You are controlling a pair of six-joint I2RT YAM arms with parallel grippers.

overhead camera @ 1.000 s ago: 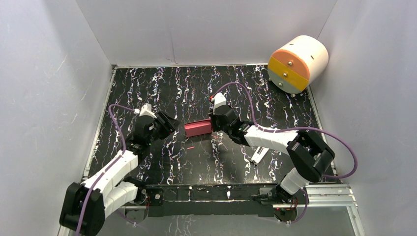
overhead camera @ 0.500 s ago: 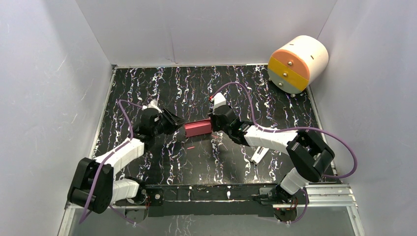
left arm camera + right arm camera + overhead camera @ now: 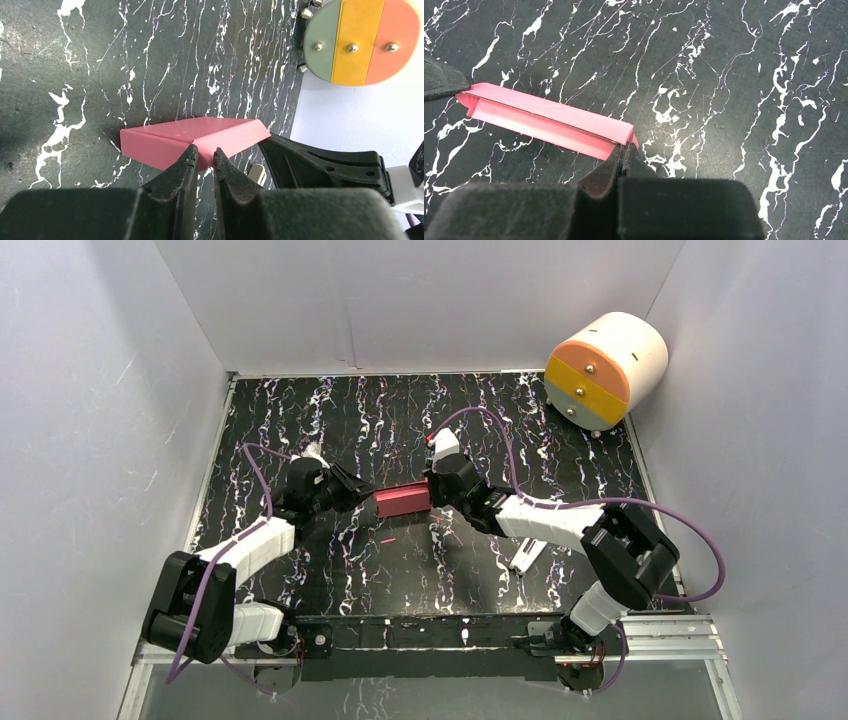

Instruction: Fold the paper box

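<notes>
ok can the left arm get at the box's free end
Probably yes: the left gripper sits right at that end of the paper box, nothing between them; the right gripper pinches only the opposite end.

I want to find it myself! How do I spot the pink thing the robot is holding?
Look at the black marbled table, right in its middle, where the left arm and right arm meet. The paper box sits between their jaws, pinched only at its right end. It is a long, thin pink box, unlike the small white piece nearby.

Behind, right of paper box [image 3: 402, 501]: cylinder [image 3: 605, 370]
</notes>
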